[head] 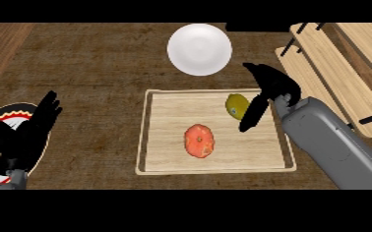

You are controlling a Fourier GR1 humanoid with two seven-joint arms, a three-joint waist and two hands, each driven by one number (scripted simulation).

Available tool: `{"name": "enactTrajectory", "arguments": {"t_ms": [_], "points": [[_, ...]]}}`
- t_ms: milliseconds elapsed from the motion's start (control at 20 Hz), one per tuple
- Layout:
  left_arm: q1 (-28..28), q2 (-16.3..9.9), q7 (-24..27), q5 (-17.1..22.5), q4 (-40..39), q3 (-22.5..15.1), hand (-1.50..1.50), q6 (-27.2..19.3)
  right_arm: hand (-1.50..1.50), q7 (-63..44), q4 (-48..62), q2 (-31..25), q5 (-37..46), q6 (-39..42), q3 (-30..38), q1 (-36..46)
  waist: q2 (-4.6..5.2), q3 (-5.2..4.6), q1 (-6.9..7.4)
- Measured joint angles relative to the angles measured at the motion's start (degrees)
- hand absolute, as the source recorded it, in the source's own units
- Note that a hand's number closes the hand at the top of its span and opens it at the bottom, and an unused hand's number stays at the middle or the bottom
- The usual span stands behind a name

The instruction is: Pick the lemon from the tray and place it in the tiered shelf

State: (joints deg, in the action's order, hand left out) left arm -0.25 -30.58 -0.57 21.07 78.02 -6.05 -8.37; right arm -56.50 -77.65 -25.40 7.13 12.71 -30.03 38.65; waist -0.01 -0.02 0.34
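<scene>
A yellow-green lemon (236,106) lies in the upper right part of the wooden tray (166,128). My right hand (274,86) hangs over the tray's right edge, right beside the lemon, with its fingers spread above it and the thumb pointing down along its right side; the hand is open and holds nothing. The tiered shelf (330,69), light wood with black posts, stands at the right edge of the view. My left hand (33,125) rests open at the left edge, fingers up.
An orange-red tomato-like fruit (199,140) lies in the tray's middle. A white plate (199,49) stands behind the tray. Dark wooden counter (87,69) surrounds them.
</scene>
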Motion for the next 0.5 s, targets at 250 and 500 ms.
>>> {"name": "enactTrajectory", "arguments": {"t_ms": [250, 500], "points": [[-0.25, 0.94, -0.59, -1.61, -0.48, 1.39, 0.00, 0.96, -1.50, 2.23, 4.27, 2.49, 3.47, 2.27, 1.36, -0.12, 0.03, 0.01, 0.02], [1.03, 2.22, -1.33, -3.09, 1.40, 2.30, 0.00, 1.84, -1.50, 4.44, 7.37, 4.40, 8.13, 3.46, 2.55, -2.14, 0.02, 0.03, 0.02]]}}
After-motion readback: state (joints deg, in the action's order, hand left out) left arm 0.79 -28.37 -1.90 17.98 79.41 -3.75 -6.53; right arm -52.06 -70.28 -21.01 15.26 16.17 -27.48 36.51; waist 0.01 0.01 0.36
